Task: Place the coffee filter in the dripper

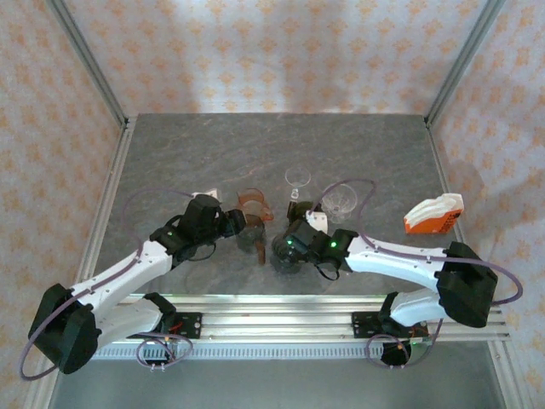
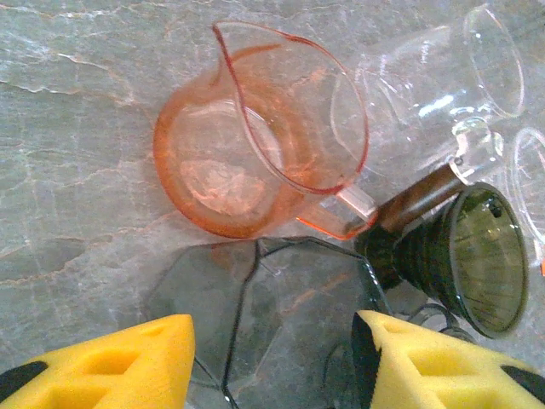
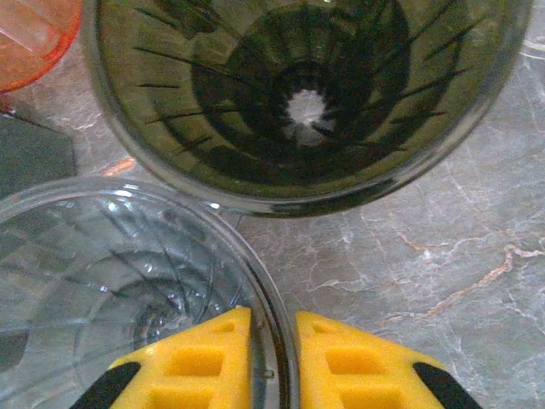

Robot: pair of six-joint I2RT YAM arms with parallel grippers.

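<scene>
Right fingers [image 3: 230, 349] pinched on clear dripper [image 3: 128, 281] rim, bottom of frame | dark dripper [image 3: 306, 102] just above | left fingers [image 2: 128, 358] spread, empty, over smoky glass vessel [image 2: 281, 315] | pink pitcher [image 2: 255, 136] beyond, centre | coffee filters [image 1: 438, 206] in orange holder [image 1: 423, 226], right side of tabletop [image 1: 213, 153], well apart

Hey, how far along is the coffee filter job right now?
Nothing done: the dark dripper is empty. In hand: the right gripper pinches the rim of the clear ribbed dripper; the left gripper hangs open. Left: fetching a filter, apparently in the orange holder, and seating it.
</scene>
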